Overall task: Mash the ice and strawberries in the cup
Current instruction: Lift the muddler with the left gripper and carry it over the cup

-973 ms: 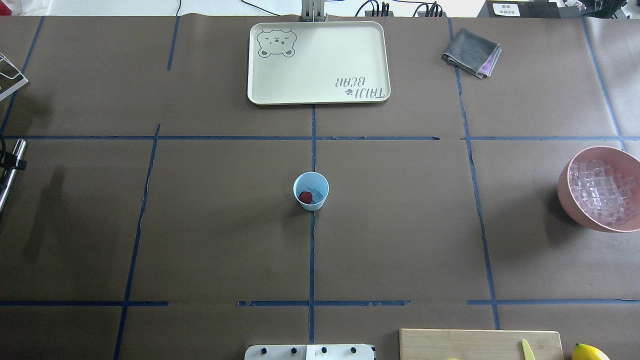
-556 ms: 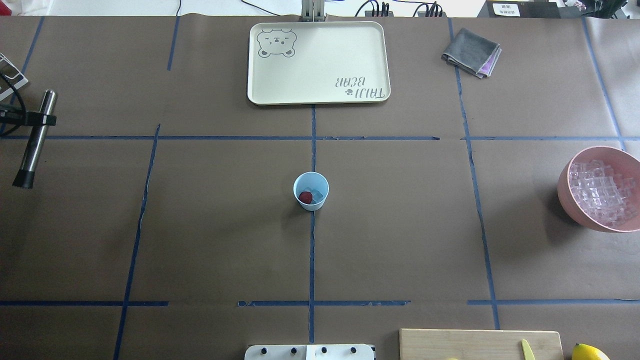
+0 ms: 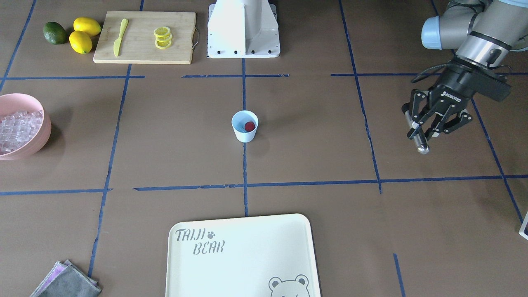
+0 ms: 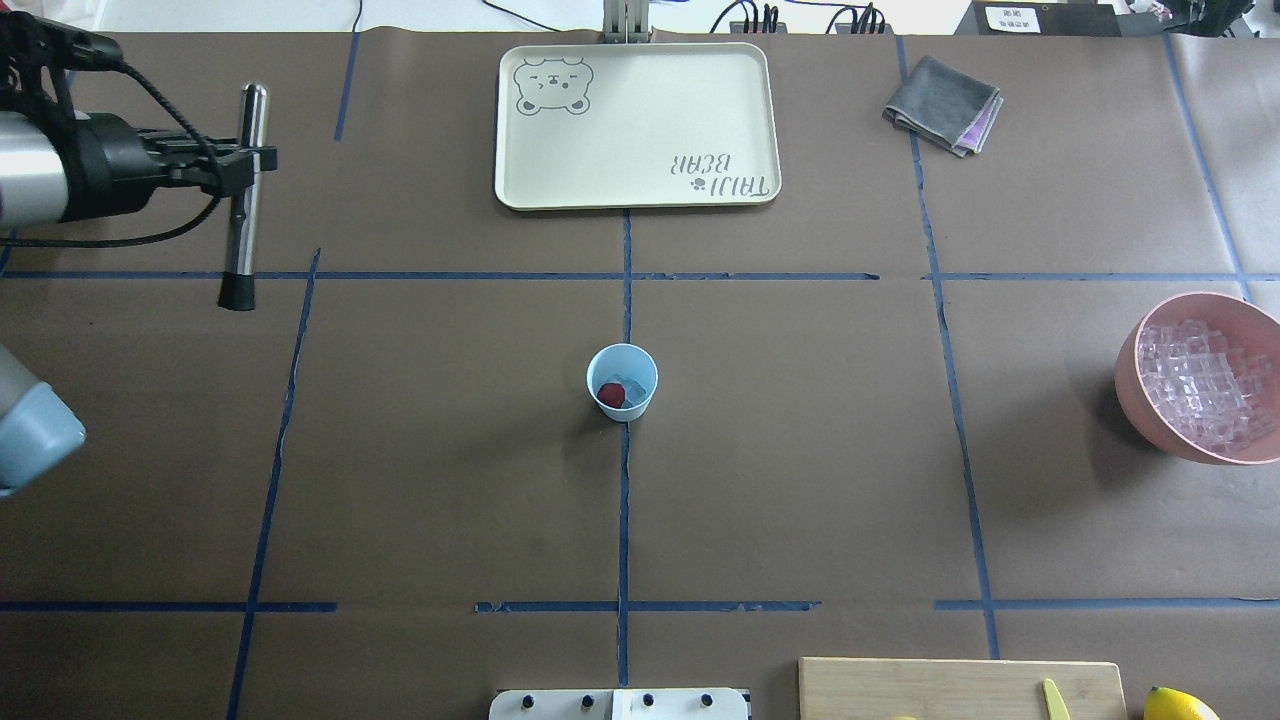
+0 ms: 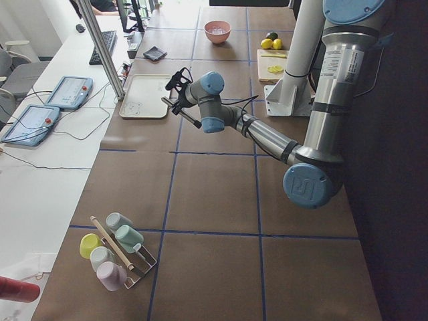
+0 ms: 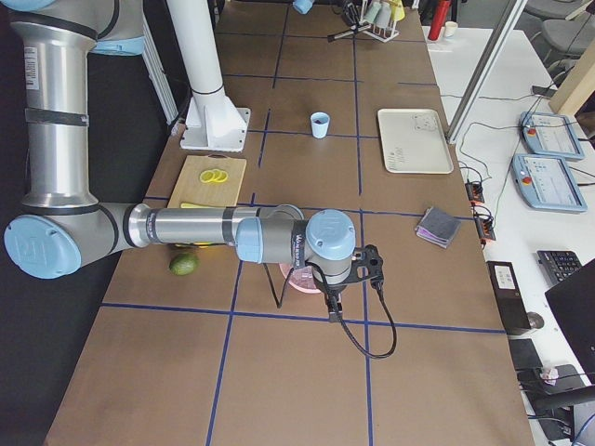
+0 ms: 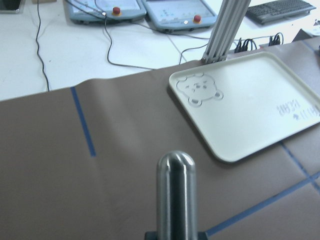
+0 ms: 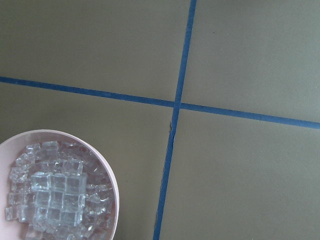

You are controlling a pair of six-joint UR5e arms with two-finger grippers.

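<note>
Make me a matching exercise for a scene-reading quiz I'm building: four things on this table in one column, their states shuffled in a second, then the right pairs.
Things:
1. cup
2. metal rod
3. pink bowl
4. grey cloth

States:
A. gripped by the left tool
B. folded, near the tray
C. holds a strawberry and ice
D. heaped with ice cubes

Pairs: 1-C, 2-A, 3-D, 4-B
</note>
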